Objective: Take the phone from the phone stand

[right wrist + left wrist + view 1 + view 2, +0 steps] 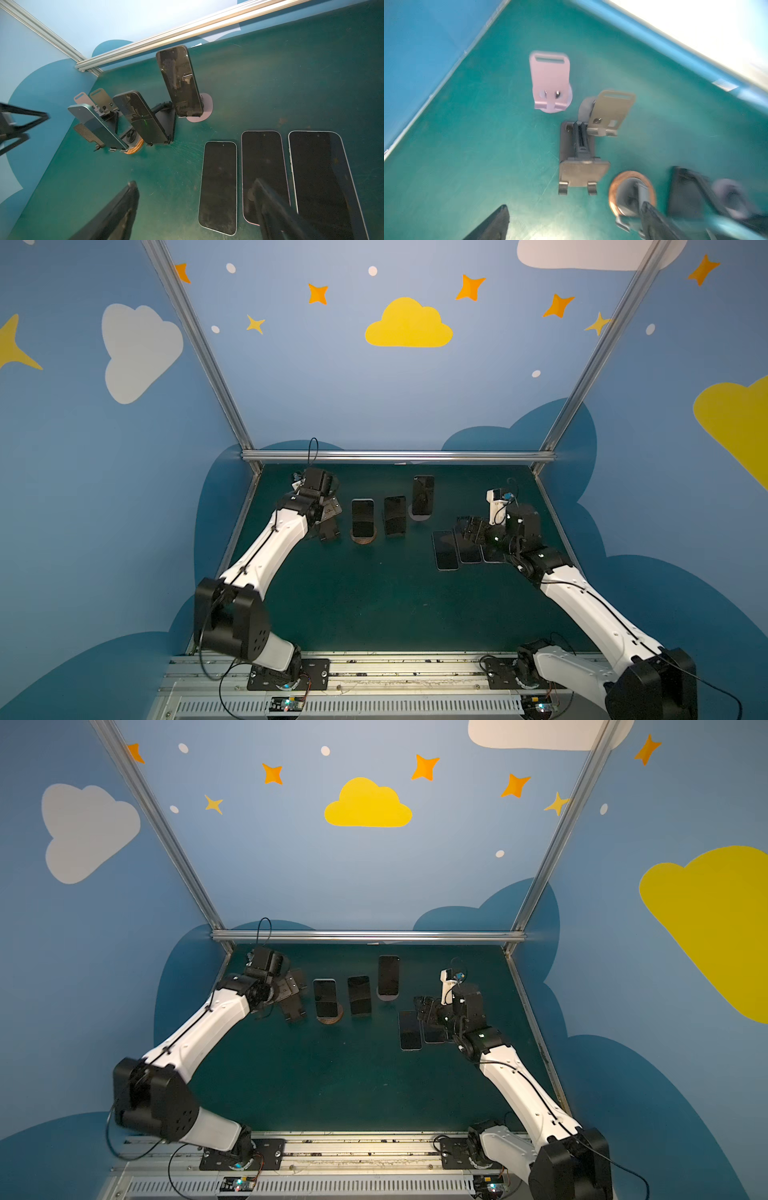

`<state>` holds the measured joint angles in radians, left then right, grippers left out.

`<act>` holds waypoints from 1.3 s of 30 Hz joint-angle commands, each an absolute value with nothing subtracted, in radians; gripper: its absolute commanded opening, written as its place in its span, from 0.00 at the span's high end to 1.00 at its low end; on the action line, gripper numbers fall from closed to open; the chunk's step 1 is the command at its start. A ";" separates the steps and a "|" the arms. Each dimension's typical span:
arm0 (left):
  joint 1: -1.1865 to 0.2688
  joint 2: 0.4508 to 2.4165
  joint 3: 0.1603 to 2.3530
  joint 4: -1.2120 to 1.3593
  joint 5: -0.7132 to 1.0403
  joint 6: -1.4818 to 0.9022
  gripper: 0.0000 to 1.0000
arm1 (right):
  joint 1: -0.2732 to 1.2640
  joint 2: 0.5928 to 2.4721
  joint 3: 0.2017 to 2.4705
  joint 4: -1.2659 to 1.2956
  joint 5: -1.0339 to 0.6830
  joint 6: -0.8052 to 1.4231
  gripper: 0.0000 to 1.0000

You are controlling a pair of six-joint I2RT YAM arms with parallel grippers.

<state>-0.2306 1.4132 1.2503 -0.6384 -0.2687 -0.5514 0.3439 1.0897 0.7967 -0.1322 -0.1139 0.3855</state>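
Black elbow (230,616) of the left arm looms closest in both top views; farther back, three standing phones (394,515) lean on their stands (363,540) mid-way across the table (374,605), and three flat phones (445,549) lie beneath the right gripper (471,531). Left wrist view: left gripper (575,206) spread wide, empty, near bare stands (579,158). Right wrist view: right gripper (195,182) spread, empty, over the flat phones (218,187)

The dark green worktop (374,605) bears three phones (262,162) lying flat, screens up, side by side at right. Farther back stand a pink-based stand (207,106), a black stand (164,122) and a wooden-based stand (136,148), all occupied; three empty stands (581,172) sit leftmost.
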 commanded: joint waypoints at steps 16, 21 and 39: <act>-0.258 1.207 1.120 -0.005 -0.014 -0.537 0.00 | 0.479 1.168 0.976 -0.251 0.034 0.352 0.14; -0.232 1.195 1.048 0.001 -0.004 -0.696 0.00 | 0.495 1.250 1.056 -0.257 0.071 0.374 0.12; -0.195 1.138 0.977 -0.012 0.028 -0.794 0.00 | 0.552 1.803 1.634 -0.431 0.228 0.363 0.09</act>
<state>-0.2035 1.1213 0.9886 -0.0265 -0.0017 -0.7761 0.5491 1.7481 1.5570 -0.3542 0.1829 0.3668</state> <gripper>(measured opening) 0.998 0.911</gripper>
